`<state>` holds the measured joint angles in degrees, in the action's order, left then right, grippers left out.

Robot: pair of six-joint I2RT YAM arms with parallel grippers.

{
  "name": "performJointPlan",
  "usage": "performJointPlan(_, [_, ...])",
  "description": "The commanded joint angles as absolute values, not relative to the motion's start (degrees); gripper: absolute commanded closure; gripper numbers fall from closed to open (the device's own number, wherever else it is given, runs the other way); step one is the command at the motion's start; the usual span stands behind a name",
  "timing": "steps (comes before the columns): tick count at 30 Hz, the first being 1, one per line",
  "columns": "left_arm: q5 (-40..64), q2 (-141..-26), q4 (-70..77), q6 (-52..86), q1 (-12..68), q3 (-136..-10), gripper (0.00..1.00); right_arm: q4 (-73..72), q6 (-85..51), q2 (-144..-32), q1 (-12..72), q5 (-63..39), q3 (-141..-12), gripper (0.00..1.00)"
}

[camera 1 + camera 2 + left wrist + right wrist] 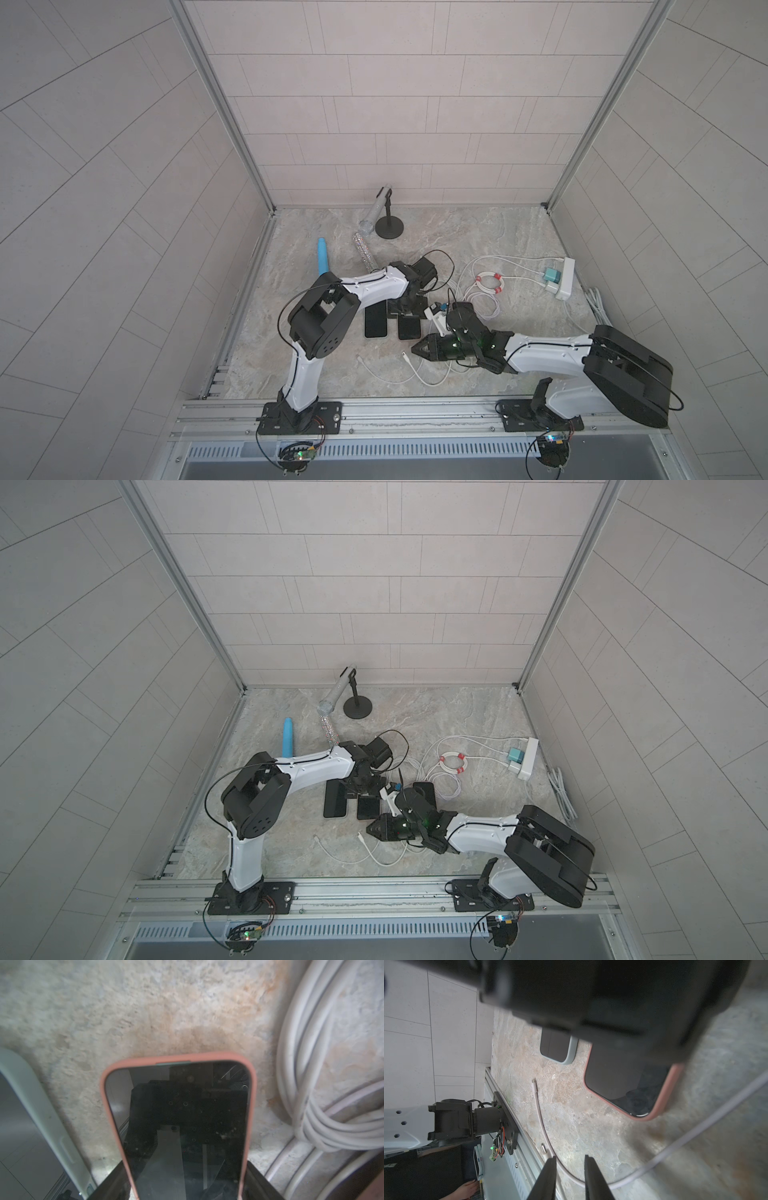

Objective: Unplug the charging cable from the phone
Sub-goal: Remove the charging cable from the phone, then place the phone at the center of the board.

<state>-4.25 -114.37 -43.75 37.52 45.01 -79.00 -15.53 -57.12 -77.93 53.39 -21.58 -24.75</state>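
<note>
The phone (182,1122) in a pink case lies screen up on the marble floor; both top views show it (409,329) (368,808). My left gripper (185,1162) (405,311) is shut on its two long sides. No plug shows at the phone's end facing the right arm (643,1114). Two ends of white charging cable lie loose on the floor, one plug (534,1082) farther off, the other plug (544,1148) beside a right fingertip. My right gripper (570,1157) (415,350) is open just above the floor. A cable (571,1177) crosses the gap unpinched.
A second phone (376,326) in a pale case lies next to the pink one. Coiled white cables (490,286) lead to a power strip (565,278) with chargers at the right wall. A microphone stand (389,228), glitter microphone (365,251) and blue cylinder (322,259) sit behind.
</note>
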Motion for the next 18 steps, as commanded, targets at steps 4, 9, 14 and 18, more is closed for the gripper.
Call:
performJointPlan(4, [-3.28,-114.16,-43.46,36.41,45.22,-78.33,0.62,-9.81,-55.01,-74.3,53.53,-19.6,-26.39,0.66])
performJointPlan(9, [-3.19,-112.72,-43.71,36.28,45.18,-78.18,0.43,-2.88,-52.88,-68.64,53.23,-16.94,-27.77,0.56])
performJointPlan(14, [-2.74,-111.33,-44.09,35.96,45.26,-78.43,0.25,4.08,-51.03,-60.92,51.76,-13.96,-27.86,0.41])
performJointPlan(18, [-2.9,-110.47,-44.93,35.78,45.59,-79.08,0.06,8.69,-50.65,-54.38,49.5,-12.37,-26.59,0.28])
